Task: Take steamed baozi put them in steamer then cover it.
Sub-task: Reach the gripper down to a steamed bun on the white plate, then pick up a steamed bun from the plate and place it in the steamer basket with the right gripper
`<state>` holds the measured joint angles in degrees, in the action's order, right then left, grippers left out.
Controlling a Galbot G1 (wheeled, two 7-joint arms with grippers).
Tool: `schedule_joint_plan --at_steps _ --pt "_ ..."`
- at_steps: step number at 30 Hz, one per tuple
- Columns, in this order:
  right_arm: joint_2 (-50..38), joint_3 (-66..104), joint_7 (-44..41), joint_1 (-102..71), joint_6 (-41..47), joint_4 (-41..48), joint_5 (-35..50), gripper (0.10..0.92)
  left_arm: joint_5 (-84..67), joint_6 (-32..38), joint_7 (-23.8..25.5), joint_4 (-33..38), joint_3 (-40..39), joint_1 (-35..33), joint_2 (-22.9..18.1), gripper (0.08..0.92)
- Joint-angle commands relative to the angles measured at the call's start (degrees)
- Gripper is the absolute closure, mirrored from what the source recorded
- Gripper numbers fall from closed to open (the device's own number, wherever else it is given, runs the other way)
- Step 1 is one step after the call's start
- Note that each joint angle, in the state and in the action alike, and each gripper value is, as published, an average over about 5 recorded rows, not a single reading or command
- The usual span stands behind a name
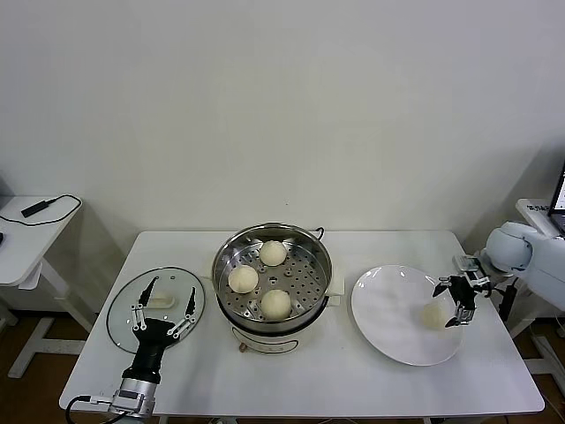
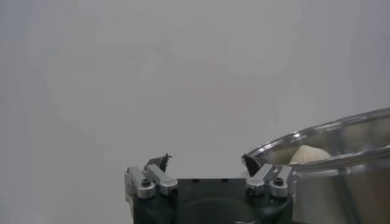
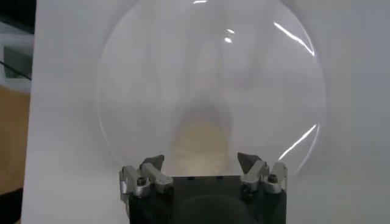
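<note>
the right gripper (image 1: 452, 304) is hovering, jaws spread wide and empty, over the last cream-white domed baozi (image 1: 433, 315) lying on the flat white round plate (image 1: 388, 305); soft and light, it likely wants gentle pinching across its sides. the left gripper (image 1: 165, 306) is waiting, jaws spread.

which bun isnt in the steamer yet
The bun on the white plate, between the right gripper fingers. The other three sit in the steamer.
</note>
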<state>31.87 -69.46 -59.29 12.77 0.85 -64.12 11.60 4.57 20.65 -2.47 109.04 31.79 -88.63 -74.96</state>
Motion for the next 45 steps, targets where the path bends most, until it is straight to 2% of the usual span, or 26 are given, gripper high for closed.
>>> schedule_joint_plan --at_steps 1,12,22,31,38,45 --pt "1.28 1.61 1.98 -3.13 0.34 1.64 -0.21 0.203 -0.09 0.0 0.01 -0.21 0.02 0.0 0.02 0.177" --pt "2.01 1.95 2.34 -3.79 0.36 2.1 -0.96 0.214 -0.08 0.08 0.02 -0.33 0.08 -0.04 0.0 0.177" --pt "1.31 0.89 2.43 -2.72 0.73 0.74 -0.81 0.368 -0.08 0.17 -0.01 -0.38 -0.13 0.12 -0.13 0.177" --pt "1.08 -3.54 -0.52 7.05 1.33 -2.86 1.52 0.424 -0.31 0.13 -0.22 -0.14 -0.24 0.25 0.37 0.177" --pt "5.31 -15.93 -6.21 27.29 2.79 -7.4 10.39 0.423 -0.32 -0.07 -0.29 0.41 -0.64 0.6 0.44 0.177" --pt "15.96 -22.72 -7.47 39.49 6.0 -10.89 21.72 0.424 -0.28 0.03 -0.32 0.52 -0.83 0.45 0.64 0.177"
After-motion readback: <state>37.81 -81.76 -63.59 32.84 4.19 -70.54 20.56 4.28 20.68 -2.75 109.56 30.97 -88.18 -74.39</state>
